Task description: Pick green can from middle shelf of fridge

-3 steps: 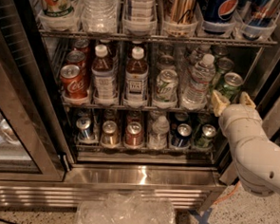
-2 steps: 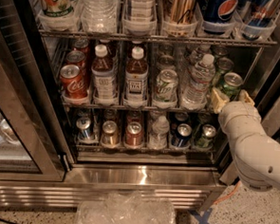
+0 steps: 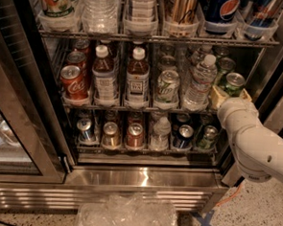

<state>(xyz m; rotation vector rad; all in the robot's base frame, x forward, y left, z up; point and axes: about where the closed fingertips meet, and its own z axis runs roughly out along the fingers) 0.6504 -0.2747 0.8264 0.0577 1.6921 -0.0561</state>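
The fridge (image 3: 142, 179) stands open, with its dark wire racks in view. The middle shelf (image 3: 132, 106) holds red cola cans (image 3: 74, 81), brown tea bottles (image 3: 137, 81), a paler can (image 3: 168, 86), water bottles (image 3: 200, 82) and green cans. The green can (image 3: 234, 82), bright green with a silver top, stands at the front of the far-right lane. My gripper (image 3: 231, 95) reaches in from the lower right on its white arm (image 3: 259, 146). Its yellowish fingers (image 3: 218, 94) are closing around the can's lower body, hiding its base.
The top rack (image 3: 155, 38) carries tall Pepsi cans (image 3: 221, 9) and bottles. The bottom rack (image 3: 144, 148) holds short cans. A glass door (image 3: 15, 141) stands shut at left. A crumpled clear plastic sheet (image 3: 125, 214) lies on the floor in front.
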